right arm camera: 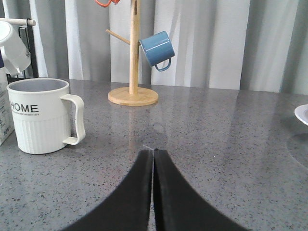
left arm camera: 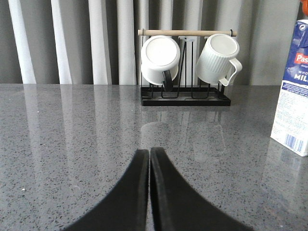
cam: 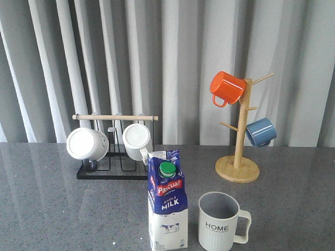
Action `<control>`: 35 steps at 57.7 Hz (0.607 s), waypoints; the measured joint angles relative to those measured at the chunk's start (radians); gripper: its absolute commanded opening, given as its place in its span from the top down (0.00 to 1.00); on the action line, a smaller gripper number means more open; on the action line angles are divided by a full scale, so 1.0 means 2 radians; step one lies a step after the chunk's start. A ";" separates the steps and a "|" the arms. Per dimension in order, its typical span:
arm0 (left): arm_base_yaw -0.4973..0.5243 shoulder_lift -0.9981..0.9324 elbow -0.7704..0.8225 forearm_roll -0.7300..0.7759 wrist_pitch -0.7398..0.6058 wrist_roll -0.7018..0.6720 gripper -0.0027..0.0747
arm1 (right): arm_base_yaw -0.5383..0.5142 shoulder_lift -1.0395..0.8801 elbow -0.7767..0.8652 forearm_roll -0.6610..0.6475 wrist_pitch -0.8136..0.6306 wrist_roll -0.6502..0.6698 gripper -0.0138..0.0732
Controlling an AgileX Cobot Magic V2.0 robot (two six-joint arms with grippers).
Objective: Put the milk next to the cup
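The milk [cam: 167,201] stands upright on the grey table at the front centre, its green cap facing me. The cup [cam: 221,222] marked "HOME" stands just to its right, handle to the right, a small gap between them. The milk's edge shows in the left wrist view [left arm camera: 292,86] and the cup in the right wrist view [right arm camera: 42,114]. My left gripper [left arm camera: 149,152] is shut and empty, low over the table to the left of the milk. My right gripper [right arm camera: 153,152] is shut and empty, to the right of the cup. Neither gripper shows in the front view.
A black rack [cam: 112,172] with a wooden bar holds two white mugs [cam: 87,144] behind the milk. A wooden mug tree [cam: 238,168] at the back right carries an orange mug [cam: 226,88] and a blue mug [cam: 260,132]. A white plate's edge [right arm camera: 302,114] lies far right.
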 measured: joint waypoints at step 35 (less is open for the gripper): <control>0.000 0.000 0.000 0.000 0.000 0.000 0.97 | 0.000 0.000 0.000 0.007 0.001 0.000 0.85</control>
